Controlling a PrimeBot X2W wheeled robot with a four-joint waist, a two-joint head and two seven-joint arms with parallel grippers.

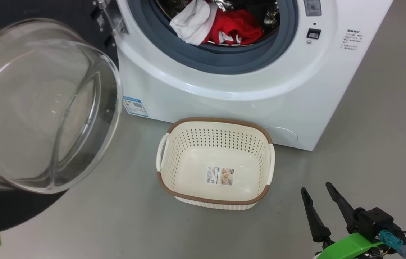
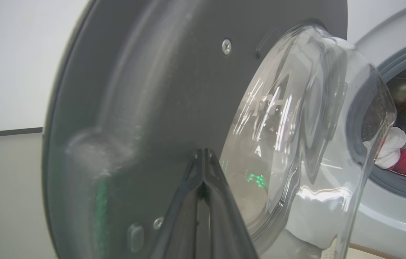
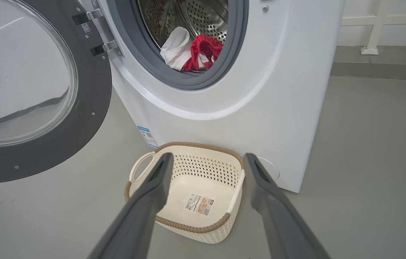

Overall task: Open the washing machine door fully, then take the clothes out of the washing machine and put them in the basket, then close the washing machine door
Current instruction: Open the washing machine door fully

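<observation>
The washing machine (image 1: 231,93) stands with its door (image 1: 37,108) swung out to the left, glass bowl bulging toward me. Red and white clothes (image 1: 220,27) lie at the drum's mouth, against the grey rubber ring. On the floor in front of the machine sits the cream basket (image 1: 215,163), with only a paper label inside. My right gripper (image 1: 316,190) hovers open at the lower right, to the right of the basket. My left gripper (image 2: 203,153) is shut, its tips close against the door's dark inner face (image 2: 152,108). The right wrist view looks over the basket (image 3: 188,194) toward the clothes (image 3: 192,50).
Grey floor (image 1: 368,144) stretches to the right of the machine and around the basket. A blue label (image 1: 135,106) marks the machine's lower left corner. A white wall and a white frame (image 3: 372,32) stand behind the machine on the right.
</observation>
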